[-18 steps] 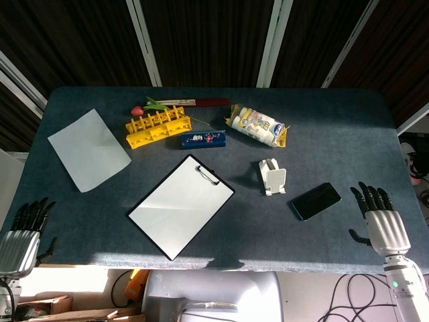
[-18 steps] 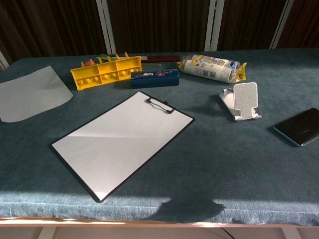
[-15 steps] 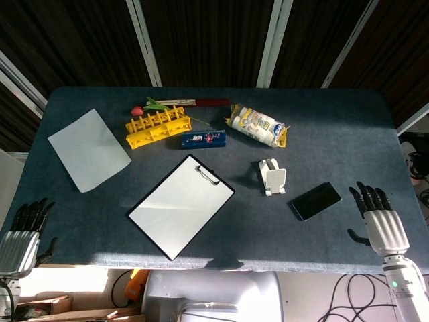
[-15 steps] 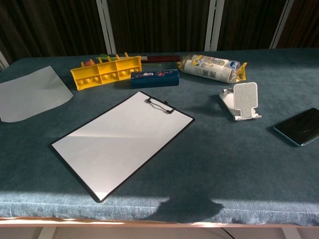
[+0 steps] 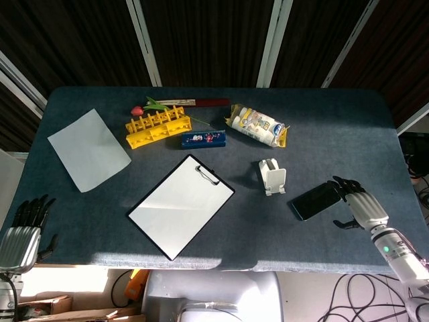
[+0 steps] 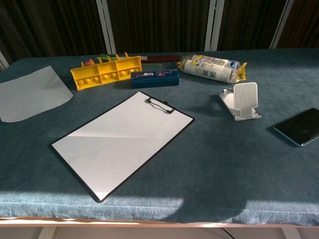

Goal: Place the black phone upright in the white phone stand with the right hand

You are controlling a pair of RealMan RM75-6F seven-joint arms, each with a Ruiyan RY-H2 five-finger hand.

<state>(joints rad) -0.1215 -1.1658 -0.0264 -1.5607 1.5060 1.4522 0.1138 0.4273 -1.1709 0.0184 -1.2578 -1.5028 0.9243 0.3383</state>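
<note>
The black phone (image 5: 315, 200) lies flat on the blue table cloth, right of the white phone stand (image 5: 273, 177); in the chest view the black phone (image 6: 299, 126) sits at the right edge and the white phone stand (image 6: 242, 101) stands upright. My right hand (image 5: 356, 204) hovers just right of the phone with fingers spread, holding nothing, its fingertips close to the phone's right end. My left hand (image 5: 25, 229) hangs off the table's front left corner, fingers extended and empty. Neither hand shows in the chest view.
A white clipboard (image 5: 181, 205) lies mid-table. At the back sit a yellow rack (image 5: 157, 125), a blue case (image 5: 203, 139), a snack bag (image 5: 258, 125) and a tulip (image 5: 153, 105). A paper sheet (image 5: 88, 149) lies at left.
My right hand has moved left and forward from the table's right edge to just beside the phone. The phone and stand have not moved.
</note>
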